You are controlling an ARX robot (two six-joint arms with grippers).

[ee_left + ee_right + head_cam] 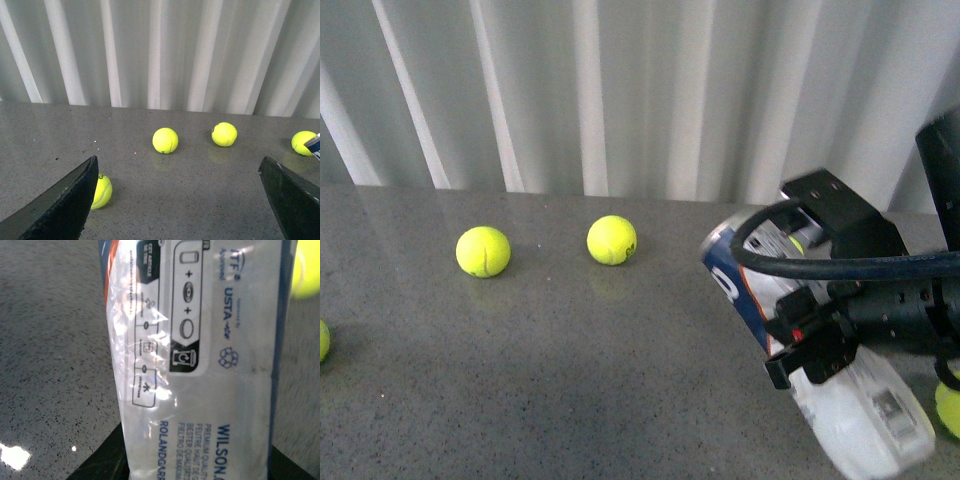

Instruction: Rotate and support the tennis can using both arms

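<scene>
Currently the can [735,275] is at the right side of the table [570,390]. It is tilted, with one end pointing to the back and the other end toward the robot. The right arm [890,300] reaches over it, and the right jaws are clamped on its middle part. In the right wrist view the white label fills the middle of the picture and dark jaw parts show at the bottom edge. I cannot tell whether the near end touches the table.

The left jaws are wide apart with nothing between them, and they are well apart from the can. So only one arm carries the can at this moment.

I think the main danger is slipping. The plastic wall looks smooth and soft, and if the can turns inside one grip it may slide out or swing down.

A second danger is the loose balls. Two balls [483,251] [611,240] lie between the left jaws and the can, and another ball [950,408] lies just beside its near end. An arm that crosses low may push them against the can.
</scene>
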